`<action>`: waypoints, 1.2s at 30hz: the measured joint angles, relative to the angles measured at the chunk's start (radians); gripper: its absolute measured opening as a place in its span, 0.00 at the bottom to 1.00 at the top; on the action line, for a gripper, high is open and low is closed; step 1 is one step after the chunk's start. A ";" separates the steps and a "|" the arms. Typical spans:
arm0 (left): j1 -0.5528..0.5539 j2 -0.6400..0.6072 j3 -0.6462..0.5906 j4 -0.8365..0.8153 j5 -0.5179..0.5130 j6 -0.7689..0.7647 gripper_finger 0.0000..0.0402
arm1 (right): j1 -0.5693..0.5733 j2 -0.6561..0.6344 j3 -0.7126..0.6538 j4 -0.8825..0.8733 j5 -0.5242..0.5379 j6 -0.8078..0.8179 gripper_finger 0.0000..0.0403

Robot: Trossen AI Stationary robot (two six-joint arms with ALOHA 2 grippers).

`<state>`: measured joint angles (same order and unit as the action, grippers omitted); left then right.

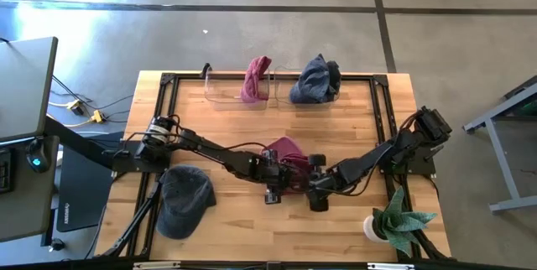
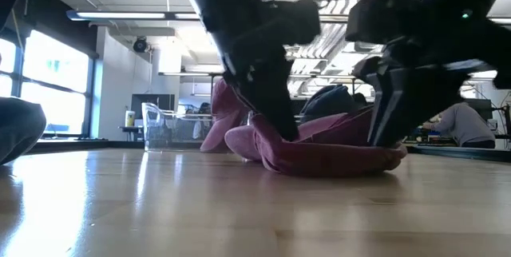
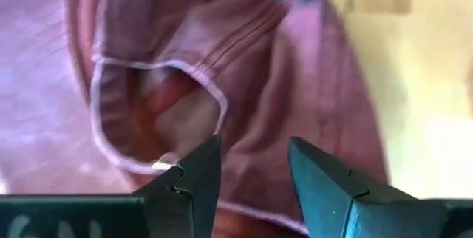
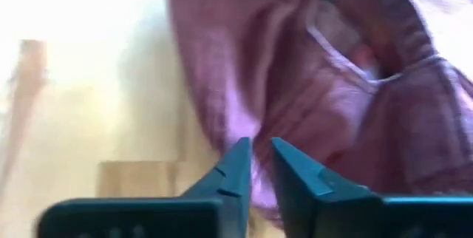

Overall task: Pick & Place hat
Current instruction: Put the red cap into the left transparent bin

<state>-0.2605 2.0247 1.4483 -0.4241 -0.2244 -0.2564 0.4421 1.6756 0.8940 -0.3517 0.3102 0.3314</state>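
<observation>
On the wooden surface (image 1: 252,211) the maroon hat (image 1: 288,150) lies at the middle between both arms, the left pincer (image 3: 251,165) parted above its fabric and the right pincer (image 4: 260,165) narrowly parted beside it, so the grasp seems next.

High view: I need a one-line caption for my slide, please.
Both grippers, left and right, meet at a maroon hat mid-table; a grey hat lies near the left arm.
</observation>
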 joint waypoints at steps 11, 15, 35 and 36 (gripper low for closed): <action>-0.125 -0.106 0.000 -0.153 -0.201 0.050 0.38 | 0.073 0.003 -0.001 -0.054 0.002 -0.396 0.46; -0.173 -0.119 -0.009 -0.138 -0.254 0.075 0.38 | 0.067 0.025 0.000 -0.048 0.063 -0.431 0.42; -0.137 -0.109 -0.044 0.151 -0.157 0.302 0.39 | -0.033 0.053 0.000 0.376 -0.009 -0.347 0.06; -0.131 -0.109 -0.044 0.149 -0.127 0.310 0.40 | -0.036 0.053 0.000 0.381 -0.022 -0.347 0.05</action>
<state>-0.3912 1.9160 1.4044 -0.2755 -0.3517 0.0532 0.4058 1.7290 0.8940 0.0292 0.2882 -0.0154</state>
